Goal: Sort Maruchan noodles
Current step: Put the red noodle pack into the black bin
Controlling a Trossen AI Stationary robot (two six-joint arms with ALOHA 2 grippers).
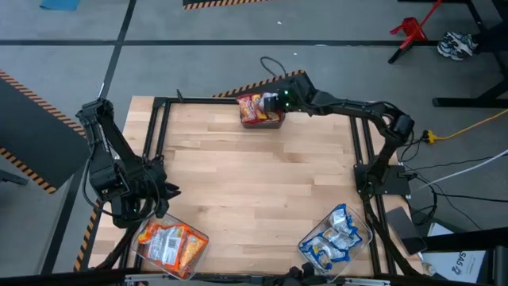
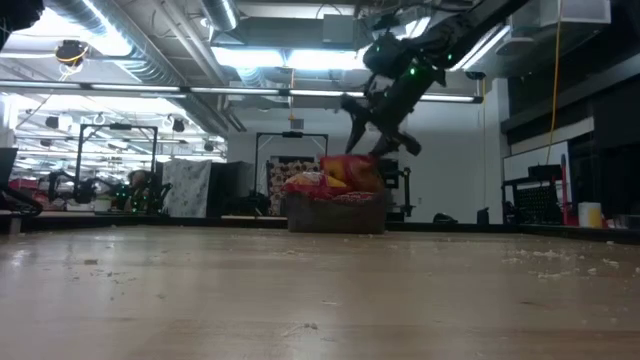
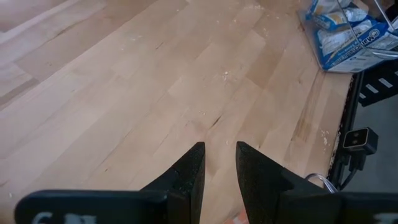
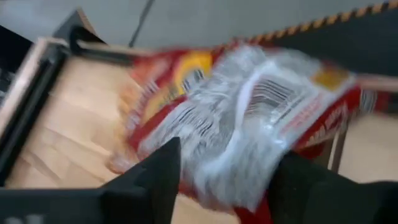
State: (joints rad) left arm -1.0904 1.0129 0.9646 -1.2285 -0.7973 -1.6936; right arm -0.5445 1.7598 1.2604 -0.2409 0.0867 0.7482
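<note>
The Maruchan noodles lie sorted in clear bins. Red packets (image 1: 255, 108) fill a bin (image 2: 335, 214) at the table's far edge, orange ones (image 1: 168, 242) a bin at the near left, and blue-and-white ones (image 1: 337, 237) a bin at the near right. My right gripper (image 2: 380, 130) hangs open just above the red pile. In the right wrist view a blurred red packet (image 4: 249, 112) shows between and beyond its spread fingers. My left gripper (image 3: 221, 149) is over the near left of the table, open by a narrow gap with nothing in it. My right gripper slants down from the table's right side, with both open fingers above the topmost red packet (image 4: 205, 155). The packet is blurred, so I cannot tell whether a finger touches it.
A black frame (image 1: 159, 119) runs around the bare wooden tabletop (image 1: 254, 175), which spreads wide between the three bins. Crumbs (image 2: 550, 255) dot the wood. Cables (image 1: 274, 67) and striped floor tape lie beyond the far edge.
</note>
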